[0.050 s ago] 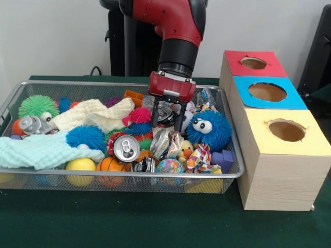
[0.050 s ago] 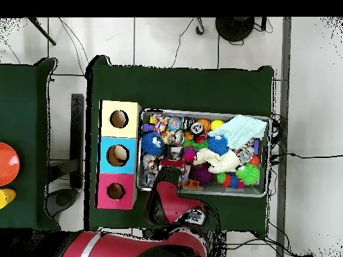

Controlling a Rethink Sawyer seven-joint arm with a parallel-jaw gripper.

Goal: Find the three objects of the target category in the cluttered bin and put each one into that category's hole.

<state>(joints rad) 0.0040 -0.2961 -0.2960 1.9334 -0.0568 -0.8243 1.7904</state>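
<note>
The silver wire-mesh bin [image 1: 230,129] is crammed with spiky rubber balls, cloths, small toy balls and crushed metal cans. The red and black gripper [image 1: 168,123] reaches down into its middle, fingers open over a crumpled silver can [image 1: 164,112]. Another silver can [image 1: 126,148] lies top-up near the front. Beside the bin stands the wooden box [image 1: 279,170] with red, blue and yellow holed tops.

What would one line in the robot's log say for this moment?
gripper: down in wire bin, open over crushed can | lift: not yet | box holes: nothing seen going in
</note>
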